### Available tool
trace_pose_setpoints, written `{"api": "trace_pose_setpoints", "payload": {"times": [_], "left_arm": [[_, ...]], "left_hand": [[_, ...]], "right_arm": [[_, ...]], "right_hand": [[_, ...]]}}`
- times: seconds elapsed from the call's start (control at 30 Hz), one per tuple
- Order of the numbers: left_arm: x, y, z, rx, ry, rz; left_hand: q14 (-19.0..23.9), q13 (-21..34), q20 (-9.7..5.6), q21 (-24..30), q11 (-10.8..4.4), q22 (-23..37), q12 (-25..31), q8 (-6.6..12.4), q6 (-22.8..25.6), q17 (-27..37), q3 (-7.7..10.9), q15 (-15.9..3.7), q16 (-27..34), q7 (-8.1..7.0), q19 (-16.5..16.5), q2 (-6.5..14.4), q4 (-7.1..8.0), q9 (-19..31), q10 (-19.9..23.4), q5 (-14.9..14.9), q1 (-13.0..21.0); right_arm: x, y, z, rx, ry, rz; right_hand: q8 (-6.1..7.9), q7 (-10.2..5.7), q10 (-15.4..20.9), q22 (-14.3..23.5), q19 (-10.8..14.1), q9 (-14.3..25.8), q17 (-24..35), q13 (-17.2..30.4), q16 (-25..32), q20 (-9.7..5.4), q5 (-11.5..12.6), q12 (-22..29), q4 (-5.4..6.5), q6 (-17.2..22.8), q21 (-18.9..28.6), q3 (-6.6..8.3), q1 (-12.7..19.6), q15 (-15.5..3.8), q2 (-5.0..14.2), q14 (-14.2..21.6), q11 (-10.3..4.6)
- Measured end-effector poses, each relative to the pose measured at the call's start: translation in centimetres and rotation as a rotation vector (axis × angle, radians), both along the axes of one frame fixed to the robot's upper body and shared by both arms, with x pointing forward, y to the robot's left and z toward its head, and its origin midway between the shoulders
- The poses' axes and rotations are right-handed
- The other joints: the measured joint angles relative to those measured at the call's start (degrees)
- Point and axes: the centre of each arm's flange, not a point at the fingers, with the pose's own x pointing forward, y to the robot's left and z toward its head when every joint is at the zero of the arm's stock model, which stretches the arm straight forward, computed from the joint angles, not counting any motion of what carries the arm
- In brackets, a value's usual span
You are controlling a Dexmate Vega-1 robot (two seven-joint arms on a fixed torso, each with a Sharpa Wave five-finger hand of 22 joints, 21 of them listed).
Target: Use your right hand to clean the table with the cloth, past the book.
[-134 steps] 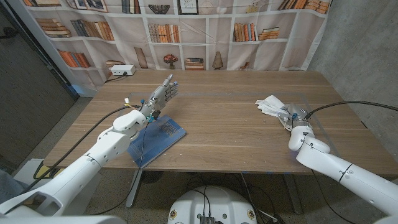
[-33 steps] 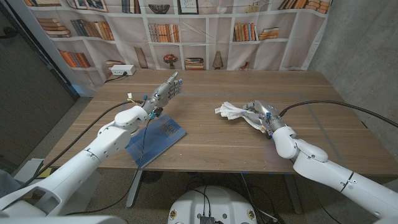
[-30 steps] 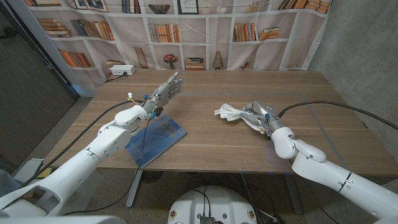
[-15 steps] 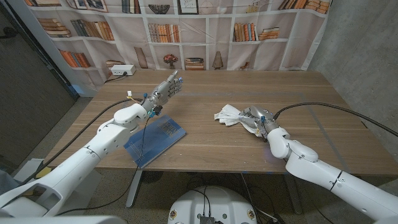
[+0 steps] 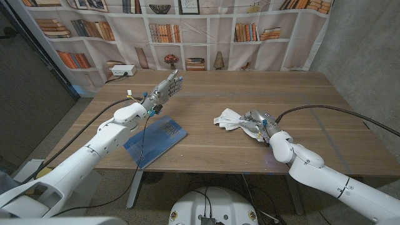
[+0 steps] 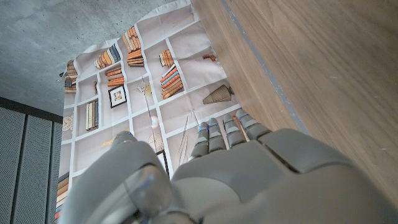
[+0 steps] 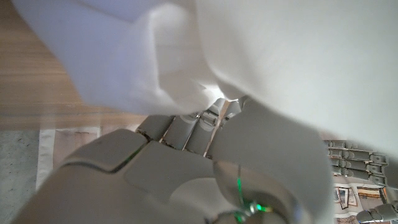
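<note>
This looks like a test room made up to look like a home study. A printed cloth backdrop (image 5: 187, 37) showing bookshelves hangs at 12 o'clock behind the wooden table (image 5: 212, 147). Bare grey concrete wall (image 5: 362, 56) stands at 3 o'clock.

Both arms are glossy white, built of rounded shell segments with darker seams at the joints. The left hand (image 5: 164, 90) and right hand (image 5: 257, 120) are grey metal with segmented fingers, the left's tips apparently blue. A black cable trails from each wrist. A small green light glows on the right hand's back in its wrist view.
</note>
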Motion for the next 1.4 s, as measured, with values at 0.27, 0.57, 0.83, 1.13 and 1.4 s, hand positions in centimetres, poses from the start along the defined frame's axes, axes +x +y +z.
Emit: {"api": "trace_pose_setpoints", "payload": {"times": [0.27, 0.57, 0.83, 1.13, 1.4], "left_arm": [[0.1, -0.3, 0.1, -0.001, -0.002, -0.004], [0.1, -0.4, 0.1, -0.004, -0.002, -0.007], [0.0, -0.3, -0.2, -0.016, 0.004, -0.001], [-0.5, 0.3, -0.6, -0.025, 0.007, 0.018], [-0.7, 0.7, -0.6, -0.031, 0.009, 0.032]], "left_hand": [[0.0, 0.0, 0.0, 0.0, 0.0, 0.0, 0.0, 0.0, 0.0, 0.0, 0.0, 0.0, 0.0, 0.0, 0.0, 0.0, 0.0, 0.0, 0.0, 0.0, 0.0], [0.5, 0.0, 0.0, 0.0, 0.31, 0.0, 0.0, 0.0, 0.6, 0.0, 0.01, -0.15, 0.0, 0.0, 0.0, 0.6, 0.0, 0.0, 0.3, 0.0, -0.6], [0.6, 0.0, 0.0, 0.0, 0.31, 0.0, 0.0, 0.0, 0.6, 0.3, 0.01, 0.01, 0.0, 0.0, 0.0, 0.6, 0.0, 0.0, 0.3, 0.0, -0.6], [0.6, 0.0, 0.0, 0.0, 0.31, 0.0, 0.0, 0.0, 0.6, 0.3, -0.24, 0.0, 0.0, 0.0, 0.0, 0.1, 0.25, 0.3, 0.3, 0.0, -0.1], [0.6, 0.0, 0.0, 0.0, 0.31, 0.0, 0.0, 0.0, 0.9, 0.2, -0.24, 0.0, 0.0, 0.31, 0.0, 0.1, 0.25, 0.3, 0.3, 0.0, -0.1]], "right_arm": [[-1.3, 0.0, -1.0, 0.002, 0.028, 0.02], [-0.2, 0.1, -0.9, -0.002, 0.018, 0.012], [2.9, -0.5, 1.0, -0.009, -0.01, -0.022], [5.8, -1.7, 3.0, -0.011, -0.028, -0.068], [7.3, -3.2, 4.8, 0.022, -0.037, -0.1]], "right_hand": [[-0.11, 0.31, 0.3, -0.2, 0.0, 0.0, -0.2, 0.0, 0.0, 0.0, 0.0, 0.0, 0.0, 0.3, 0.2, 0.0, -0.2, -0.02, -0.24, 0.0, -0.34], [-0.11, 0.23, 1.3, 0.0, -1.0, 0.0, 0.1, -0.1, -0.1, 0.12, 0.0, 0.0, 0.01, 0.4, 0.7, -0.01, -0.6, -0.08, -0.63, -0.3, -1.37], [-0.43, 0.0, 1.2, -0.6, -1.2, 0.0, -0.2, 0.0, -0.6, 0.34, -0.2, 0.0, 0.01, 0.1, 0.8, -0.01, -0.6, 0.11, -0.62, -0.5, -1.48], [-0.44, 0.01, 0.8, -0.5, -1.4, 0.0, -0.3, 0.0, -0.7, 0.51, -0.2, 0.0, 0.01, 0.1, 0.9, -0.01, -0.9, 0.42, -0.22, -0.8, -1.44], [-0.46, 0.02, 0.7, -0.5, -1.9, 0.0, -0.2, 0.0, -1.0, 0.63, -0.2, 0.0, 0.01, 0.1, 0.9, -0.01, -1.1, 0.51, -0.06, -1.3, -1.35]]}}
